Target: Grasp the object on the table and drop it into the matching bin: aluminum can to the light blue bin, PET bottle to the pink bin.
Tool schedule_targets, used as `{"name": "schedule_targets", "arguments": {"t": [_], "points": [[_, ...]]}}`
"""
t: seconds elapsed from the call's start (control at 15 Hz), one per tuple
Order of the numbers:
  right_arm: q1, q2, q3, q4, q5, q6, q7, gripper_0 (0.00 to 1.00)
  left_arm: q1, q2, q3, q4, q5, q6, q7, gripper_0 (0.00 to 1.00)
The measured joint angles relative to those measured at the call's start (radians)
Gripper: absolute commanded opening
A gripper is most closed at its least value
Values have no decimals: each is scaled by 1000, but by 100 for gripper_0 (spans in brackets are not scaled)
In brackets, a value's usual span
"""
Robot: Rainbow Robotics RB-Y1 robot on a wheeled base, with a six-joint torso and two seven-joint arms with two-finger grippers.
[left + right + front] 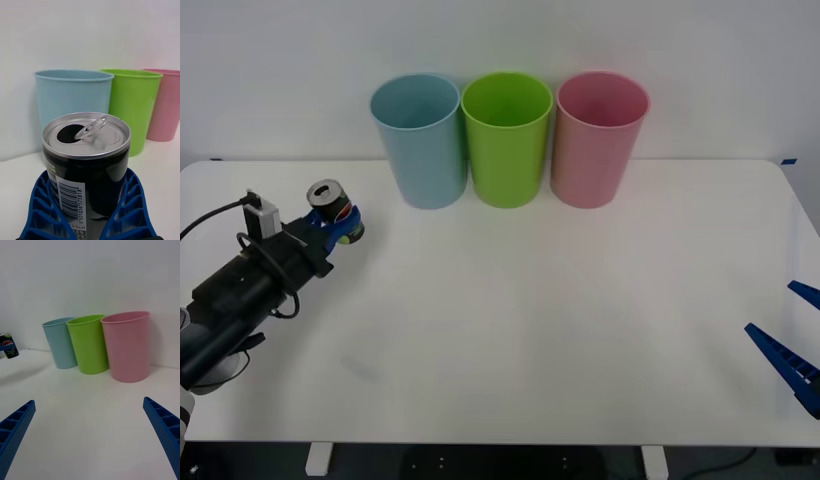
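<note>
Upright, aluminum can [87, 165] sits clamped inside left tool [340, 226] — right tool [90, 435] agape.

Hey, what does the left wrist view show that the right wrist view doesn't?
Only the left wrist view: the aluminum can's opened top, pull tab and barcode, close up, clamped in the left tool.
Only the right wrist view: the open right tool over the table.
Both: the light blue bin, green bin, pink bin and the can.

A green bin [506, 135] stands upright, tall and tapered with a round open rim, in front of a plain white wall [700, 50]
</note>
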Motion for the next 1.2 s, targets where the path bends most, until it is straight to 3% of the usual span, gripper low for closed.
{"name": "schedule_targets", "arguments": {"t": [0.6, 1.2], "points": [[0, 0, 0, 0, 0, 0, 0, 100, -40, 46, 11, -191, -35, 41, 320, 0], [0, 0, 0, 0, 0, 0, 0, 100, -220, 46, 11, -189, -226, 143, 521, 0]]}}
